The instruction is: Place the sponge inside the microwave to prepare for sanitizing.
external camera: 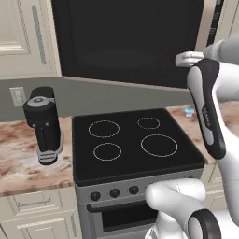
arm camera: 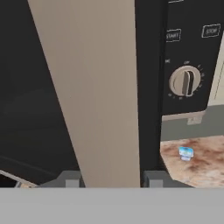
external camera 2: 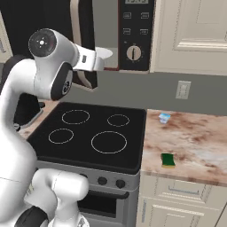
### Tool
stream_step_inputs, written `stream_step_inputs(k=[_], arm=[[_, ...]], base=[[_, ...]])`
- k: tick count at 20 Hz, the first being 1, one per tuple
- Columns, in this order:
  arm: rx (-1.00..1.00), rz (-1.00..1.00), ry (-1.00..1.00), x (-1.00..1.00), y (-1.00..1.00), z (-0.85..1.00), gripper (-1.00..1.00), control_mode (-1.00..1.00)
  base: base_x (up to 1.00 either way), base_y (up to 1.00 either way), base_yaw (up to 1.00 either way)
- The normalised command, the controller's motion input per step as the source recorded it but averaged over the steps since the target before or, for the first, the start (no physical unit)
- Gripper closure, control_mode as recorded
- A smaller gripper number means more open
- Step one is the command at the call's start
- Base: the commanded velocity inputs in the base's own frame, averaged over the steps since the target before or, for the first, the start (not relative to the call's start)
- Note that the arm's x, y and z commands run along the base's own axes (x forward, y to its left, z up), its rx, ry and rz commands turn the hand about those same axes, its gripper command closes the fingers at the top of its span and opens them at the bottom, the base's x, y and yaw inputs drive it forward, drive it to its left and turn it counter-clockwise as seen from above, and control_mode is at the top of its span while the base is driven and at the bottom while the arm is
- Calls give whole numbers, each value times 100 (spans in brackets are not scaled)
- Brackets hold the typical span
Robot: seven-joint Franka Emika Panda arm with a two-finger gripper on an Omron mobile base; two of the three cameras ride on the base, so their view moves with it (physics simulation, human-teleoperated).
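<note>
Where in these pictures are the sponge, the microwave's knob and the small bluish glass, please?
sponge (external camera 2: 168, 160): right base view, green top face.
knob (arm camera: 185, 81): hand view, centre ridge.
bluish glass (external camera 2: 164, 118): right base view, its body.

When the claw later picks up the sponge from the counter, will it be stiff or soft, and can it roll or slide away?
The sponge looks like a small flat block lying on the counter, so it probably will not roll. Its yellow body under a green scrub layer suggests soft foam that squeezes under the claw. It sits close to the counter's front edge, so a push might slide it off.
</note>
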Motion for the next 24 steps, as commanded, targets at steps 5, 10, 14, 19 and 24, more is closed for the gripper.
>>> stream_step_inputs(k=[5,10,14,19,24], arm=[[10,8,1,-60,14,19,100,-100],[12,7,0,-61,17,18,100,-100],[14,8,1,-58,17,17,100,-100],[13,4,4,-47,26,15,100,-100],[11,2,3,-40,33,12,100,-100]], base=[[0,0,0],[0,0,0],[0,0,0],[0,0,0],[0,0,0]])
